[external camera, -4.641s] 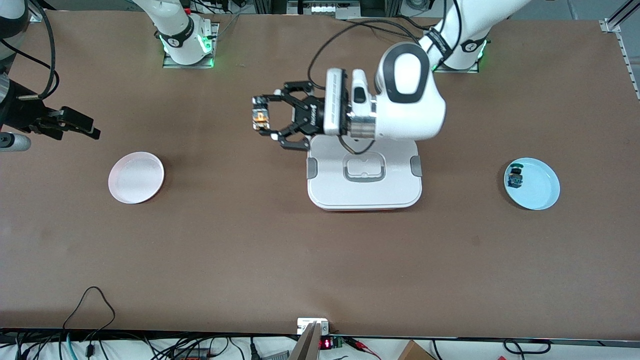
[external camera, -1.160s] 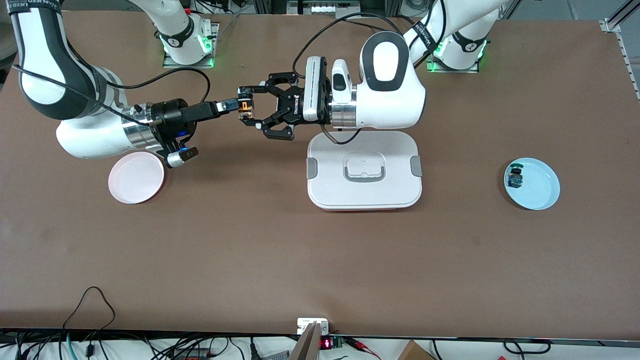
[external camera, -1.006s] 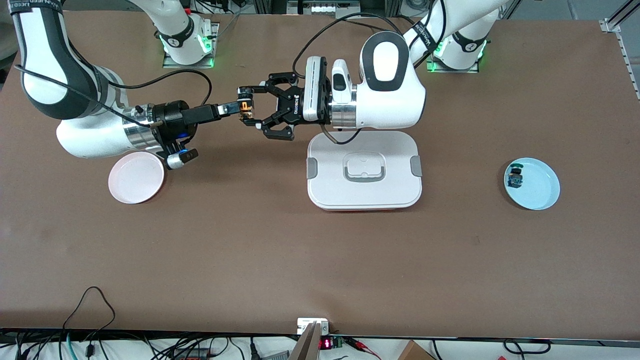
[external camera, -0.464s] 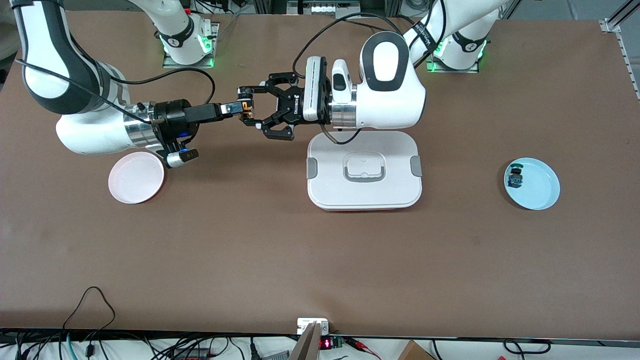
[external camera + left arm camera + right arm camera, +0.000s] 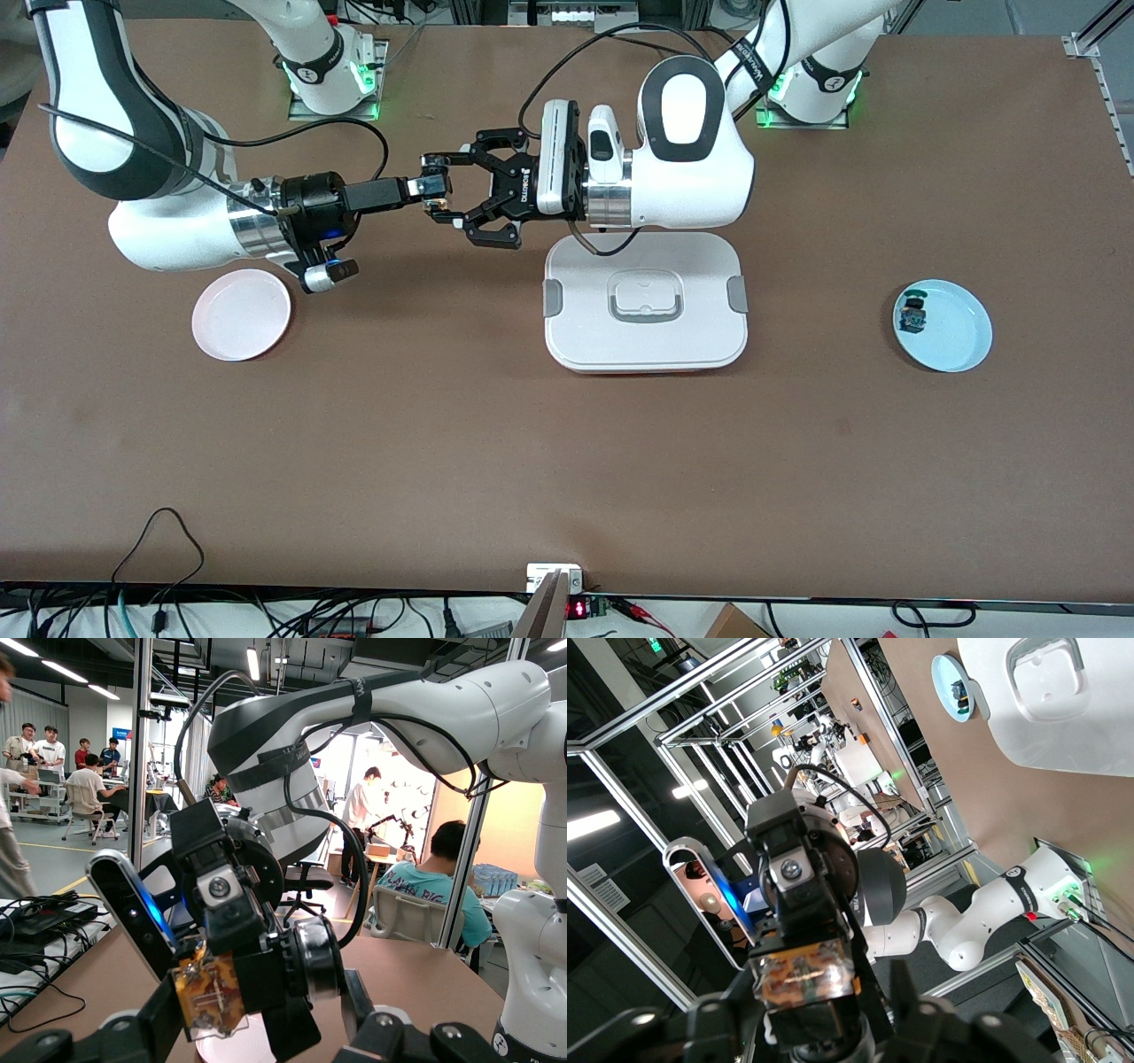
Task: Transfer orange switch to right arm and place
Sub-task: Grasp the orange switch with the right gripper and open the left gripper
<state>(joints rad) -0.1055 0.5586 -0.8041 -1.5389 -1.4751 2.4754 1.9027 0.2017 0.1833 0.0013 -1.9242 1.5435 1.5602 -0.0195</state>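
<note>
Pink dish (image 5: 241, 315) toward the right arm's end from the white lidded box (image 5: 645, 306); right gripper (image 5: 423, 187) up over bare table beside that box, fingers around the orange switch (image 5: 438, 197), closure unclear; left gripper (image 5: 446, 193) pinching the switch; blue dish (image 5: 943, 325) with green-capped switch (image 5: 912, 315). Probably light, rigid, small and slip-prone; best taken by the black body.

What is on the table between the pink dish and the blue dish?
In the front view, only the white lidded box stands between the pink dish and the blue dish.
</note>
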